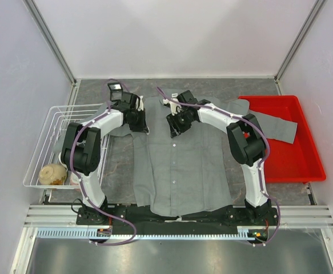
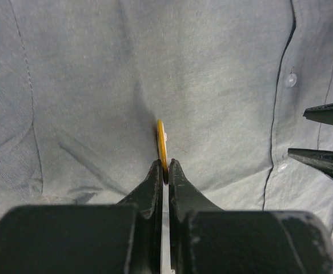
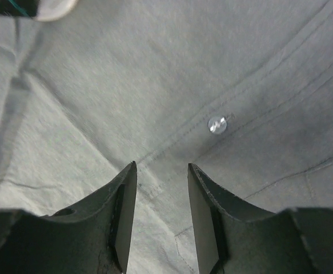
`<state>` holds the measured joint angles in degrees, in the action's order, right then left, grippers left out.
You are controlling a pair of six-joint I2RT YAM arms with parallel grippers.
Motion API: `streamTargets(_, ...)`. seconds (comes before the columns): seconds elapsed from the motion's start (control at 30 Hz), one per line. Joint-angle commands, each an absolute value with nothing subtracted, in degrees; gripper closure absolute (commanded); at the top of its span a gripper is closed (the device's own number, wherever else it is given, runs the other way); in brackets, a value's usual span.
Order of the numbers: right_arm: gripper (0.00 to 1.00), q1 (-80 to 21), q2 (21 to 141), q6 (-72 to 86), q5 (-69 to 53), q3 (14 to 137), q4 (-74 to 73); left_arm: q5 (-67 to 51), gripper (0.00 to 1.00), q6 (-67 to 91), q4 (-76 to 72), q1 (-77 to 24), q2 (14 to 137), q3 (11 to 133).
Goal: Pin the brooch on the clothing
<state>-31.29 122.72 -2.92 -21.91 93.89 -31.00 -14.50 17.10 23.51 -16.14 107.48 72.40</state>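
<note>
The clothing (image 1: 180, 171), a grey button-front shirt, lies flat in the middle of the table. My left gripper (image 2: 164, 165) is shut on the brooch (image 2: 161, 142), a small orange-gold disc seen edge-on and standing upright against the shirt fabric. In the top view the left gripper (image 1: 137, 120) sits over the shirt's upper left, and the brooch shows there as a small whitish spot at the fingertips. My right gripper (image 3: 161, 166) is open just above the fabric beside the button strip, near a pale button (image 3: 216, 124). Its two fingertips (image 2: 326, 114) show at the right edge of the left wrist view.
A white wire basket (image 1: 46, 123) stands at the left with a tan bowl-like round thing (image 1: 52, 174) in it. A red tray (image 1: 303, 165) sits at the right, with the shirt's sleeve (image 1: 275, 127) draped over its rim.
</note>
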Motion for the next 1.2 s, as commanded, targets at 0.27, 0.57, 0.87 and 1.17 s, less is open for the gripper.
streamTargets(0.27, 0.55, -28.48, 119.62, -7.56, -20.65, 83.24, -36.21, -17.04, 0.98, 22.23, 26.8, -16.44, 103.98, 64.43)
streamTargets(0.57, 0.56, -28.56, 113.65, -5.55, -24.6, 80.77, -37.1, -18.29, 0.98, 24.52, 26.46, -16.96, 97.04, 57.92)
streamTargets(0.87, 0.52, -32.42, 113.11, 9.48, -16.89, 94.64, -28.23, -12.31, 0.98, 26.1, 23.29, -14.94, 90.7, 60.29)
streamTargets(1.17, 0.59, -40.94, 125.06, 21.88, 3.41, 110.56, -28.56, -10.64, 0.98, 27.69, 22.76, -11.25, 90.97, 61.52)
